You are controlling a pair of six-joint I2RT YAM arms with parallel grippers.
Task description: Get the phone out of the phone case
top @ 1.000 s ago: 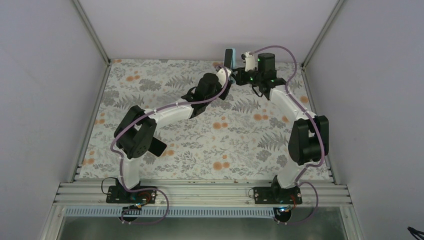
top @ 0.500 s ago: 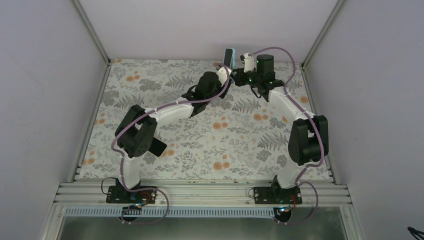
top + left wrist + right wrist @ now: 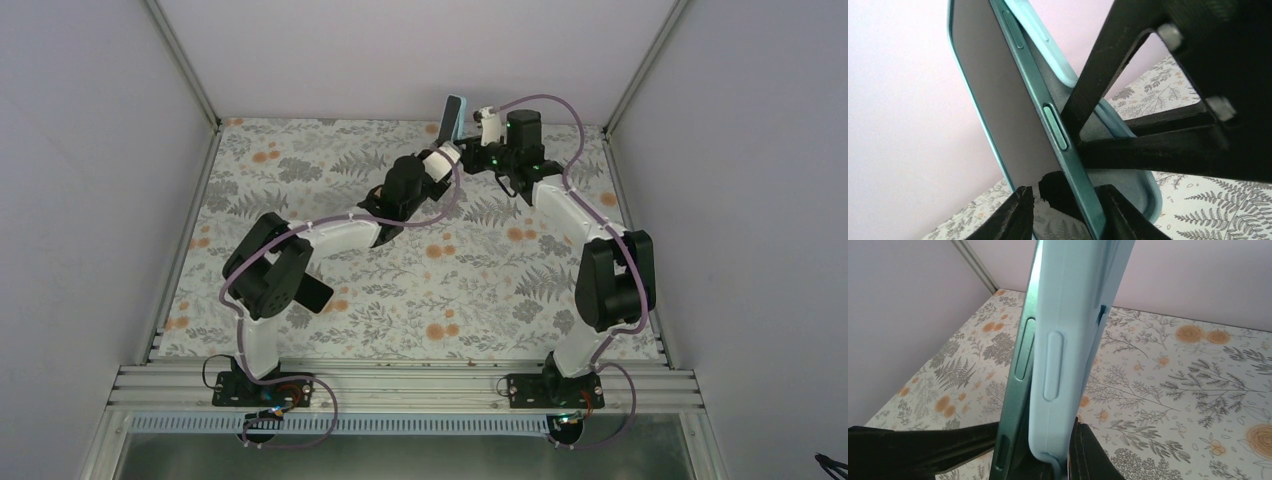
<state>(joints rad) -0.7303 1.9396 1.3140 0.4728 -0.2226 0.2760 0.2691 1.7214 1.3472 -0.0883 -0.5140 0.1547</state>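
Left tool (image 3: 1068,211) is closing on the bottom edge of the green phone (image 3: 998,100). The right tool (image 3: 1050,466) is pinched shut on the bottom of the light blue phone case (image 3: 1078,315) from the other side. The two are held nearly upright in the air, with the case gaping away from the phone's back toward the bottom, over the far edge of the floral worktop (image 3: 300,180), a bit right of centre and near the back wall (image 3: 400,50).

Matt rubbery phone case (image 3: 1068,340), glossy metallic-edged phone (image 3: 998,115)
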